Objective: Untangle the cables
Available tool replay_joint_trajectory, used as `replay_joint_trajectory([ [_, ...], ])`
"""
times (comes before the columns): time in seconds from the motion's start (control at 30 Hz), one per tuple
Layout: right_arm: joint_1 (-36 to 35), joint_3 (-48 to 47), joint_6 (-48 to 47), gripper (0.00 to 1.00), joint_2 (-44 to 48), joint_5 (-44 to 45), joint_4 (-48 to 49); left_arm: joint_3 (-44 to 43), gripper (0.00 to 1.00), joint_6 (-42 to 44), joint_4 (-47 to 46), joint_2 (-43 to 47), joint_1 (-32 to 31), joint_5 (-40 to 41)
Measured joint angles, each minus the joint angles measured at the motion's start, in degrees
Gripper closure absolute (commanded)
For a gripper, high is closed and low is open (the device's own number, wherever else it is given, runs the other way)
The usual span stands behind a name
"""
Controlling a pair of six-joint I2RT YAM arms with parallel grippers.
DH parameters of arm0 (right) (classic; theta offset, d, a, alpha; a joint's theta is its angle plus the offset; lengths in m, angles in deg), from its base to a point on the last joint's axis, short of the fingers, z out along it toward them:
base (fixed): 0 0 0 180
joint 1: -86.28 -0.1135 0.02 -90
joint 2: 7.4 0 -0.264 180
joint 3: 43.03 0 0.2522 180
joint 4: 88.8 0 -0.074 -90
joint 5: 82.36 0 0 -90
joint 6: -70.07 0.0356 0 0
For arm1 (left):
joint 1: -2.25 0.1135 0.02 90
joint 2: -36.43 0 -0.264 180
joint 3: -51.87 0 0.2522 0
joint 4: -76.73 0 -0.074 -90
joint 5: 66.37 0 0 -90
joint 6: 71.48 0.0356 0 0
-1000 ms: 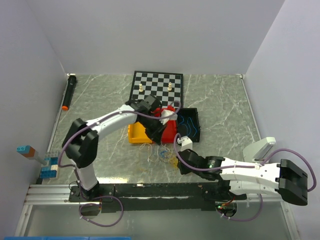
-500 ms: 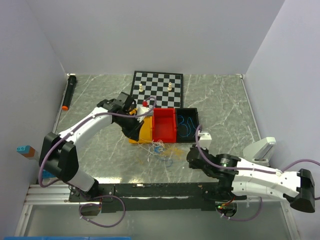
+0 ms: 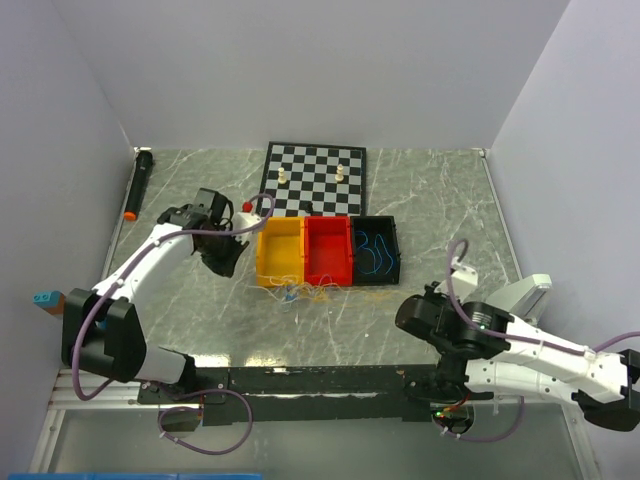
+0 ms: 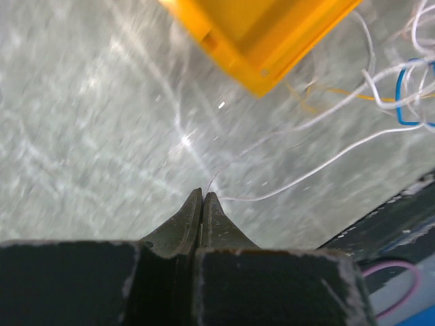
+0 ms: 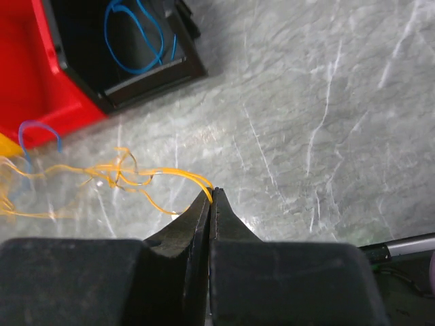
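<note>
Lowest in the overhead frame, at lower right, the right tool (image 5: 211,195) has its jaws pressed flat together on the end of a thin orange-yellow wire (image 5: 136,178). That wire runs leftward in the wrist view, low over the grey marbled tabletop (image 3: 450,200), toward the knot. The tangle of hair-thin curly cables (image 3: 305,292) lies centre frame, just in front of three plastic bins and touching their front edge. At centre left, the left tool (image 4: 202,201) is likewise pinched shut, on a thin whitish wire (image 4: 326,163) that leads from its tips toward the upper right of its view. There it meets a blue loop (image 4: 408,102) beside the corner of the yellow bin (image 3: 280,250). Behind the knot sit the yellow bin, a red bin (image 3: 328,250) and a black bin (image 5: 146,78), the last already holding a separate blue wire (image 5: 129,41). A black-and-white chessboard (image 3: 313,178) lies farthest back. The step in hand looks like drawing two strands apart, and it is best done slowly. The tools should travel low and in opposite directions, easing off if the knot cinches instead of loosening. Wires this fine could slip from the tips or snag a bin corner and drag it.
</note>
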Motion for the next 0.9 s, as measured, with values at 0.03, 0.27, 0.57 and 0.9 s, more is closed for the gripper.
replay_joint_trajectory([
  [0.03,0.0,-0.3,1.0,1.00,0.2,0.5,-0.8,0.4,0.99,0.2,0.0,0.3,0.1,1.0],
  [0.27,0.0,-1.4,5.2,1.00,0.9,2.2,-4.6,1.0,0.99,1.4,0.5,1.8,0.3,3.4],
  [0.57,0.0,-14.8,5.5,1.00,3.7,7.5,-5.6,10.5,0.99,5.3,-3.7,3.3,0.7,14.7],
  [0.9,1.6,-26.1,-4.8,1.00,9.6,19.1,-6.0,18.2,0.99,9.1,-8.7,3.2,1.1,21.8],
])
